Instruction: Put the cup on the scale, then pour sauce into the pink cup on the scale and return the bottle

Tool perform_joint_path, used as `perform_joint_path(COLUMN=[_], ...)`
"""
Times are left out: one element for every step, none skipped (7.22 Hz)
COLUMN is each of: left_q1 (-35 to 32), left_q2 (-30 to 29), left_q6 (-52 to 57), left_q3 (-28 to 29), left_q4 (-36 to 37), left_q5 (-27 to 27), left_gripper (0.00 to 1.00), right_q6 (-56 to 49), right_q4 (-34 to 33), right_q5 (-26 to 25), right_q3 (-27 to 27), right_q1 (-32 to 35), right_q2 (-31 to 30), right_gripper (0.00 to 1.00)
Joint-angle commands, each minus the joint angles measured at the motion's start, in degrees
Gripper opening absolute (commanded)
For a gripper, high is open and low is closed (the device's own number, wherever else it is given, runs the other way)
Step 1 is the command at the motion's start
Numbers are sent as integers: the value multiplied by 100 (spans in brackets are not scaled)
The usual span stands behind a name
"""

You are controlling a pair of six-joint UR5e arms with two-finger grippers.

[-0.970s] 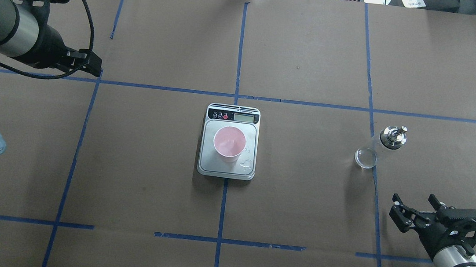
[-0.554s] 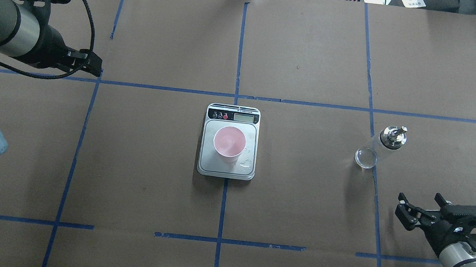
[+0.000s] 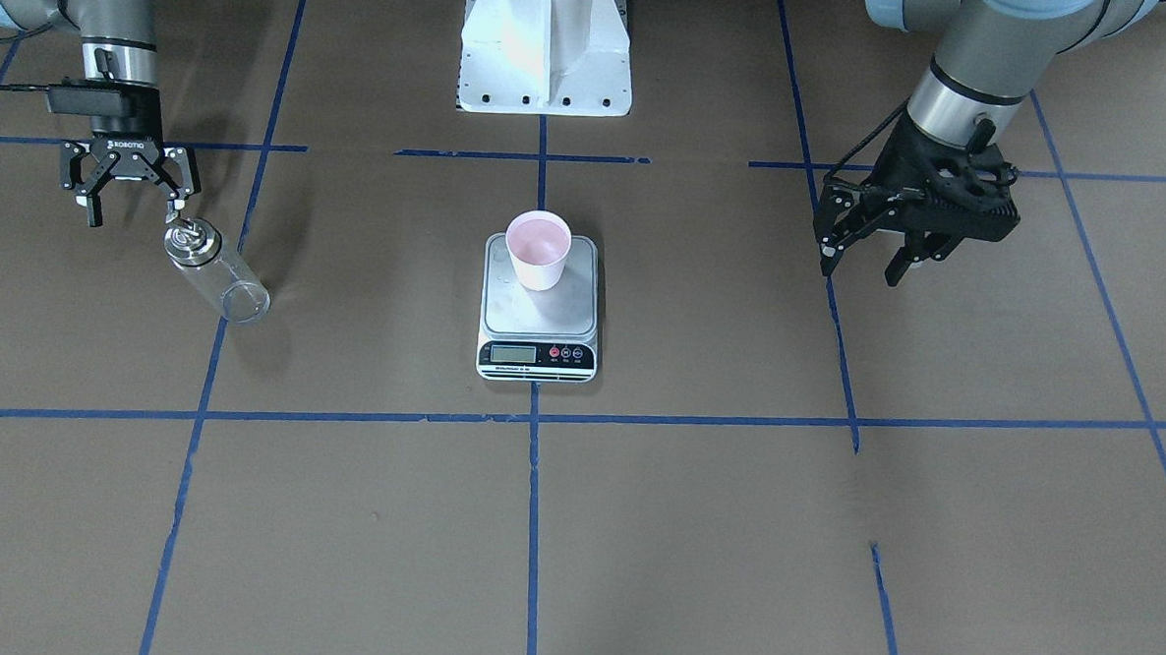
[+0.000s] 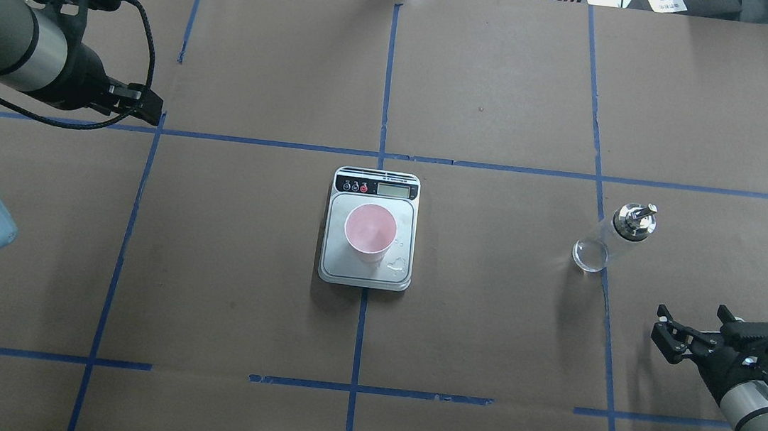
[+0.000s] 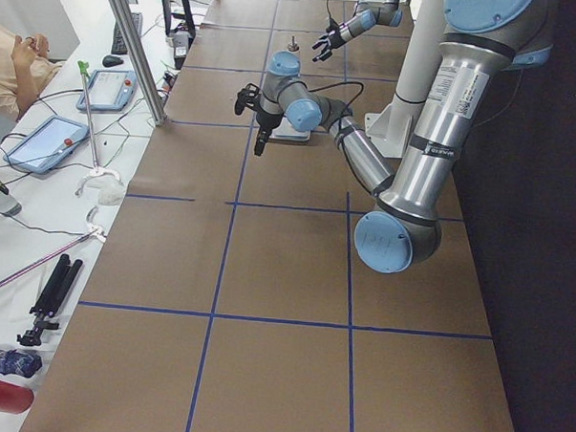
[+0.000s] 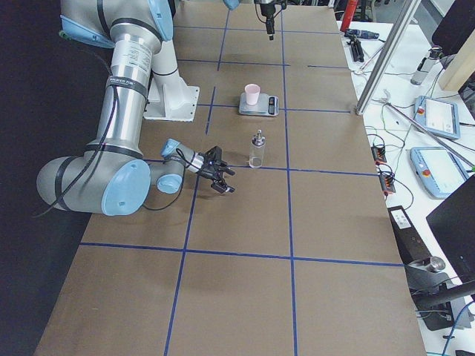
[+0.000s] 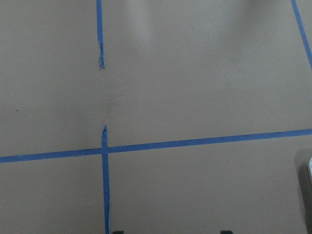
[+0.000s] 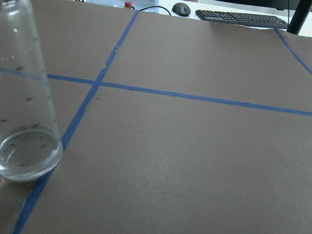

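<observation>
The clear glass cylindrical bottle with a shiny metal pour-spout cap (image 4: pixel 611 237) stood upright toward the right end of the brown paper-covered worktop (image 4: pixel 486 326). It was just ahead of the right gripper (image 3: pixel 130 215) and slightly inward of it, far from the left gripper (image 3: pixel 861 269). Both grippers were spread wide and empty. With the small pale pink plastic cup (image 4: pixel 369 230) on the steel-topped square kitchen scale (image 4: pixel 332 267) at the worktop's centre, only a clear pull-back from the bottle seemed left.

Brown paper-covered table (image 4: pixel 486 326) gridded with blue tape (image 4: pixel 390 66); white side bench (image 5: pixel 14 247).
</observation>
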Motion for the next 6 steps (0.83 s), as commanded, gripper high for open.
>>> perform_joint_path(left_q1=[-59,-138,-217,-253,-366,-542], left_q2=[29,55,72,264,362,580], left_q6=[411,640,860,1080,1273,1588], left_q3=[95,104,165,183,192,201], left_q4=[2,2,2,-16,-103,-234], left_q5=[1,1,-7,-16,-25,-42], left_gripper=[73,73,73,73,73,73], right_q6=[-752,-1193,-1580,-2150,-2721,-3231], right_q4=[1393,2150,2541,2640,2632,2493], right_q5=[430,946,1682,2560,3674,4877], right_q3=[-752,-1262,-1537,-1557,-1557,-1566], right_q1=[479,961,1558,2364,3329,4366], right_q2=[0,9,70,114,280,438], right_gripper=[100,100,100,100,100,100])
